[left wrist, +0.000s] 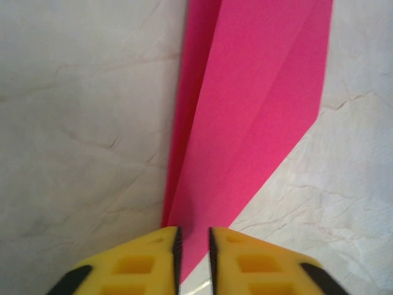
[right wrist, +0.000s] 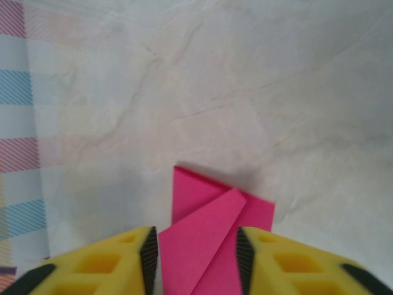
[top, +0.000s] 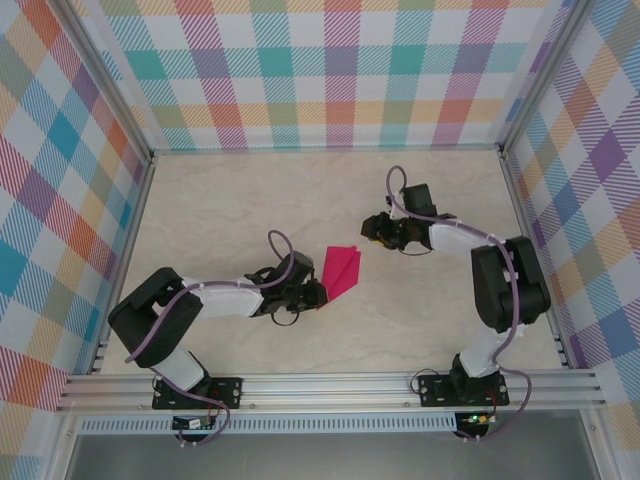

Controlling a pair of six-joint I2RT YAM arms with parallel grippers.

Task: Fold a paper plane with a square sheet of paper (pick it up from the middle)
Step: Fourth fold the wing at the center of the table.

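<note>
The square sheet of paper [top: 342,270] is magenta-pink and folded into a narrow pointed paper plane shape, lying on the table's middle. Its pointed end faces my left gripper [top: 318,294]. In the left wrist view the paper [left wrist: 258,92] runs away from the left gripper [left wrist: 193,230], whose jaws stand a narrow gap apart with the paper's tip between them. My right gripper [top: 370,232] hovers by the paper's blunt far end. In the right wrist view the right gripper [right wrist: 196,236] is partly open, with the layered paper [right wrist: 202,203] seen between its yellow fingers [right wrist: 270,258].
The pale marbled table [top: 220,210] is walled by checked panels [top: 320,60] at the back and both sides. An aluminium rail [top: 330,390] runs along the near edge by the arm bases.
</note>
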